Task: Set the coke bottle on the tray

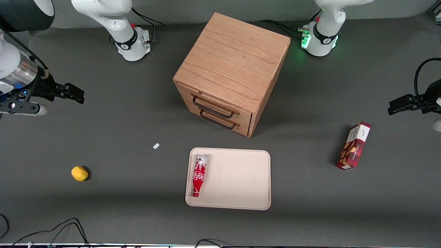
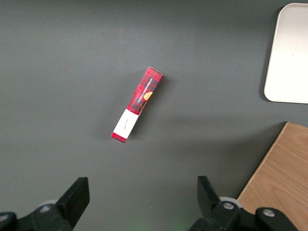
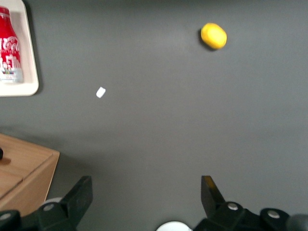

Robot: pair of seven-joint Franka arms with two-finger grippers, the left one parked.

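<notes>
On the tray [image 1: 237, 179], along the rim nearest the working arm's end of the table, the bottle [image 1: 199, 175] lies flat on its side. It is slim, glossy red with white script, its silver-white end pointing toward the cabinet [image 1: 231, 72] and its narrow neck toward the front camera. The tray is a smooth, pale beige rectangle with rounded corners and a low raised rim; apart from the bottle its floor is bare. In the right wrist view the bottle [image 3: 9, 45] lies just inside the tray's [image 3: 30, 72] rim.

The gripper [image 1: 74, 93] hangs above the matte grey table [image 1: 137, 213] at the working arm's end, well apart from the tray, its black fingers spread apart and holding nothing; the wrist view shows the two fingertips [image 3: 81, 195] wide of each other over bare table.

The cabinet is a boxy oak-grain block with two drawers and dark wire handles, standing farther from the front camera than the tray, one lower corner near the tray's rim. A small rounded yellow lump [image 1: 79, 173] and a tiny white scrap [image 1: 156, 146] lie on open tabletop between gripper and tray. A red plaid snack box [image 1: 354, 146] lies flat at a slant toward the parked arm's end, with wide clear table around it.
</notes>
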